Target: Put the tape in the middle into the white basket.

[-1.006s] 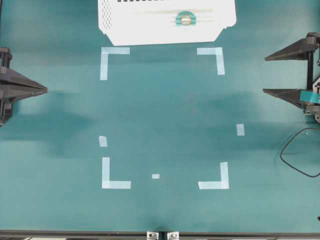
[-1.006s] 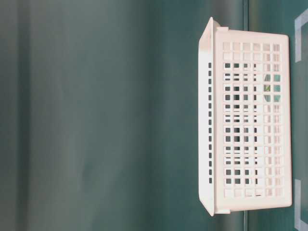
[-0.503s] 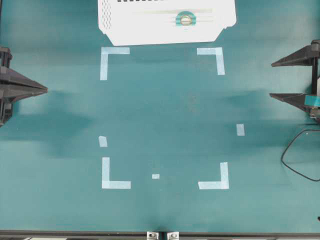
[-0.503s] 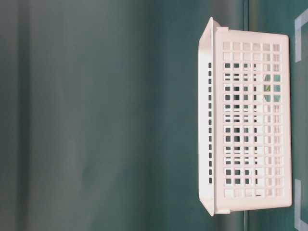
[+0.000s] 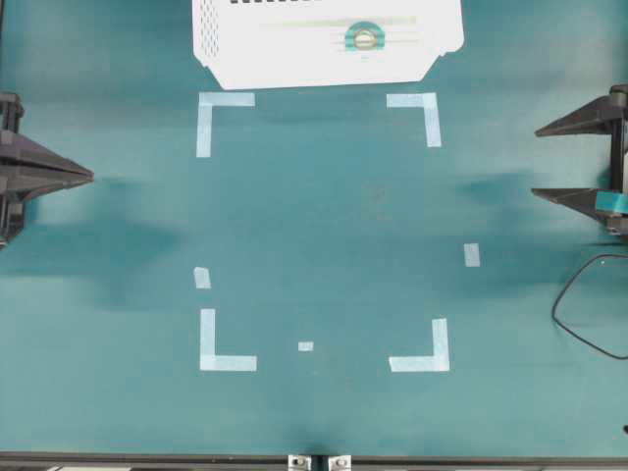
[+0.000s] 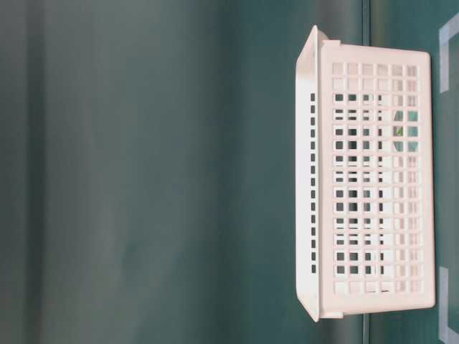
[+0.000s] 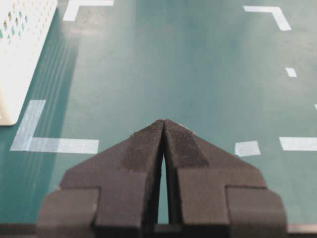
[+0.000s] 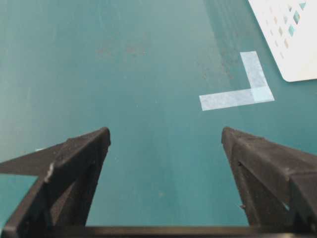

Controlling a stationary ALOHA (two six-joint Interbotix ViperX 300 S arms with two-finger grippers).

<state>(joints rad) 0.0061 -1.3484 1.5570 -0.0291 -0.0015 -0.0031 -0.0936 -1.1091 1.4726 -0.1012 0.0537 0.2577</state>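
Fingers of right gripper [image 5: 538, 161] apart; one tape [image 5: 365, 37] in one white basket [image 5: 245, 59].

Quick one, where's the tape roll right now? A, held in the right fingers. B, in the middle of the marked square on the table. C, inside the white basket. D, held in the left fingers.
C: the overhead view shows the tape lying inside the basket, while the right gripper is open and empty and the left gripper is shut on nothing.

Teal table [image 5: 324, 216], white basket [image 5: 294, 59] at far edge, pale tape corner marks [image 5: 224, 358]
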